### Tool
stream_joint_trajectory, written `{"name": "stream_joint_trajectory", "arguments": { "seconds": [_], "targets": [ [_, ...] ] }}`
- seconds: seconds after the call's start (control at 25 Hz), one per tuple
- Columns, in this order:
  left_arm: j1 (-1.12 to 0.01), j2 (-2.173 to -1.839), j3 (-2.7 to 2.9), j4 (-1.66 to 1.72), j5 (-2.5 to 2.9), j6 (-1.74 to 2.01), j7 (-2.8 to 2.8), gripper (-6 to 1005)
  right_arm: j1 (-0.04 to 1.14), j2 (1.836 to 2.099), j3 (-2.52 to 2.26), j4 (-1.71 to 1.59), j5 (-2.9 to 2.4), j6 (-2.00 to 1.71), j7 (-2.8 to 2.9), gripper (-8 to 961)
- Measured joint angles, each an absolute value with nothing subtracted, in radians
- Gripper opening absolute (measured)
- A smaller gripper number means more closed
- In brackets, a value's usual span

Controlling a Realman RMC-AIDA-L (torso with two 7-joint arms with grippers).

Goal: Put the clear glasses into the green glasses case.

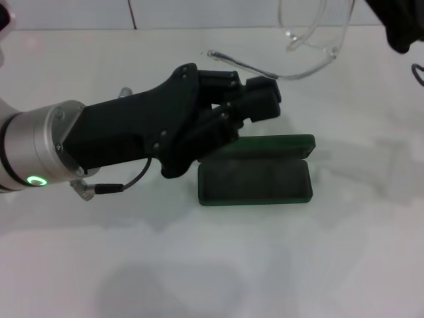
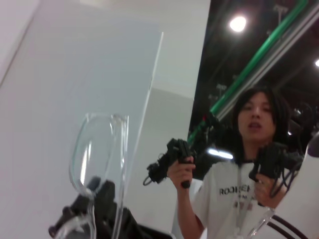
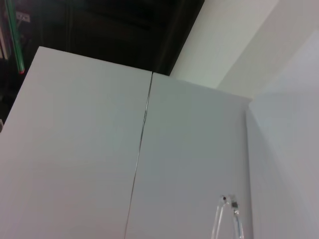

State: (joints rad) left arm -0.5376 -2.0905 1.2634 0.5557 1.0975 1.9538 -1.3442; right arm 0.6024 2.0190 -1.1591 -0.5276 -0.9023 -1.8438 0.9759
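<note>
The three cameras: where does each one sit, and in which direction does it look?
Head view: high on the robot, looking down at the open green glasses case; the left gripper holds one arm of the clear glasses.
Left wrist view: faces outward at white panels and a person; the glasses show close by.
Right wrist view: faces up at white panels.
All three views show the glasses.

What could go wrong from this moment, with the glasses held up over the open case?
The clear glasses are in the air, one arm near the left claw; a weak hold could drop them onto the table. The green glasses case lies open beside the left claw's body, which could knock it.
</note>
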Motion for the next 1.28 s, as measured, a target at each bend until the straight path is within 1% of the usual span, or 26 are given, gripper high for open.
{"name": "stream_joint_trajectory", "arguments": {
  "seconds": [0.88, 1.28],
  "targets": [
    [-0.535, -2.093, 1.343, 0.493, 1.101, 1.964, -1.307, 111, 0.571, 2.015, -1.114, -0.520, -0.871, -1.885, 0.933, 42],
    [-0.563, -2.095, 1.396, 0.487, 0.984, 1.963, -1.222, 111, 0.607, 2.022, -1.160, -0.460, -0.899, -1.860, 0.895, 42]
  ]
}}
